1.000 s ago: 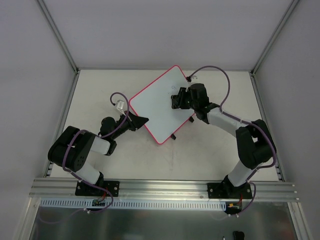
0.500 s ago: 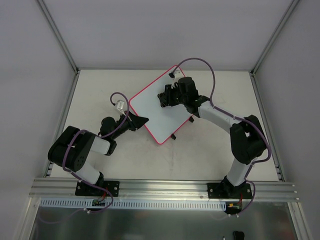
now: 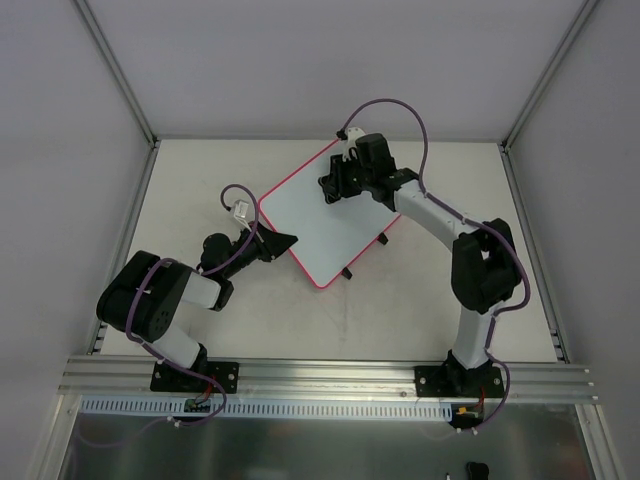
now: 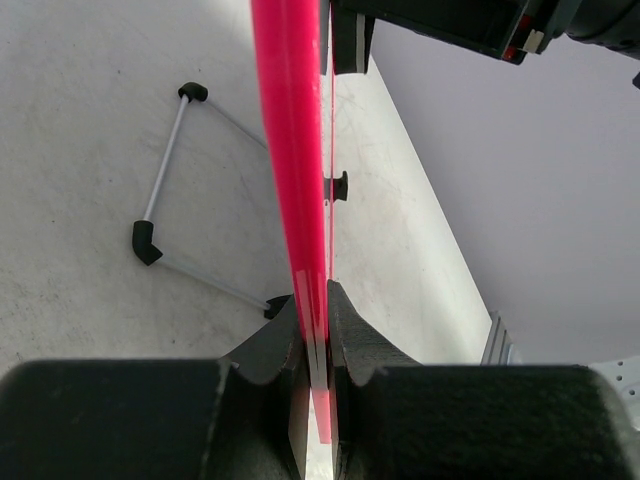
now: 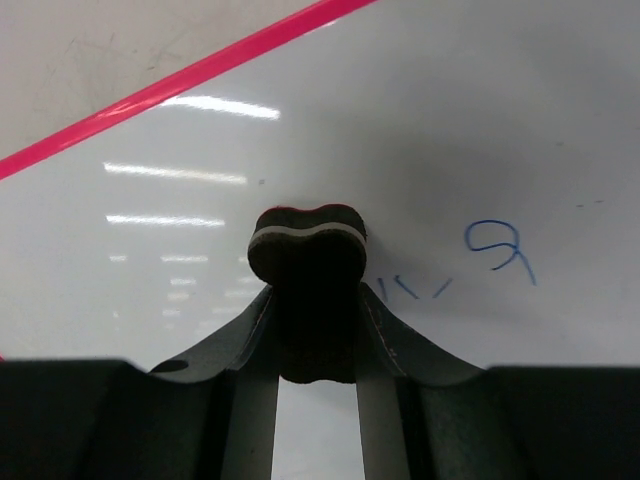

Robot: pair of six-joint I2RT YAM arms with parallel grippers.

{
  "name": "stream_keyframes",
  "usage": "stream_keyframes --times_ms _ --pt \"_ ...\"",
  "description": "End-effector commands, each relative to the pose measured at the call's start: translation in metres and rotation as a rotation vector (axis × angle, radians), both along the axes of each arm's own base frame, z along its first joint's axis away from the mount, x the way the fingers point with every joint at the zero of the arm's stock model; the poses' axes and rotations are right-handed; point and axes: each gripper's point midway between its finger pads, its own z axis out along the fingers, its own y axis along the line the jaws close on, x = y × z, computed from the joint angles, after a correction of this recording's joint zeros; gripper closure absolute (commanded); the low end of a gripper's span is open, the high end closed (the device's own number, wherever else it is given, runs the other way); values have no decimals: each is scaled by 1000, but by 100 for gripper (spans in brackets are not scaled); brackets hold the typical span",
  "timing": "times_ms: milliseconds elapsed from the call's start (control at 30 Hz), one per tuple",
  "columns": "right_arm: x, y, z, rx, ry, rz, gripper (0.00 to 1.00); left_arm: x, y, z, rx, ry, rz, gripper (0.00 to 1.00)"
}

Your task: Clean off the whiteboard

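Pale grey counter [image 3: 420,290] between white walls, seen from above: one whiteboard [image 3: 320,225] sits turned corner-on near the middle, toward the far side. The left fingers [image 3: 283,240] meet its near-left edge. The right fingers [image 3: 335,186] are over its middle. Two arms, one board.

From the left wrist, the board's pink rim [image 4: 290,150] runs edge-on straight up the view. The left fingers [image 4: 268,345] are closed on it, one pad on each face, with no gap showing. One folding wire stand [image 4: 160,190] with black end caps lies on the counter beside the rim, and one small black clip [image 4: 340,185] shows on the board's far face.

From the right wrist, the right fingers [image 5: 372,330] are pinched on one small black eraser [image 5: 305,250], whose pad faces the glossy white surface. Whether it presses on the board I cannot tell. Blue writing [image 5: 497,250] remains just beside it: one curled figure and a few short strokes.

The board looks thin, light and stiff, and its face looks slick. It would likely slide or pivot under wiping pressure, so the rim is the place to hold it, as the left arm does, opposite the stroke. The eraser looks soft and needs only a light squeeze.
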Motion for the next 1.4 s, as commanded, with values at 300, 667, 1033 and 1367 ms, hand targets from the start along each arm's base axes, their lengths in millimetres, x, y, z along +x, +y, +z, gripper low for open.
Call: stream_keyframes --times_ms 300,667,1033,1367 --pt "46 -95 -55 -33 145 -246 100 -9 -11 64 -42 -375 -80 100" --pt "59 -115 -61 -25 155 -282 100 -8 -11 62 -40 -371 -80 100" --pt "15 -49 -36 -30 59 -124 100 -7 -11 62 -42 -369 -81 100" --pt "-44 12 -22 20 51 30 100 -6 -12 62 -49 -362 -85 100"
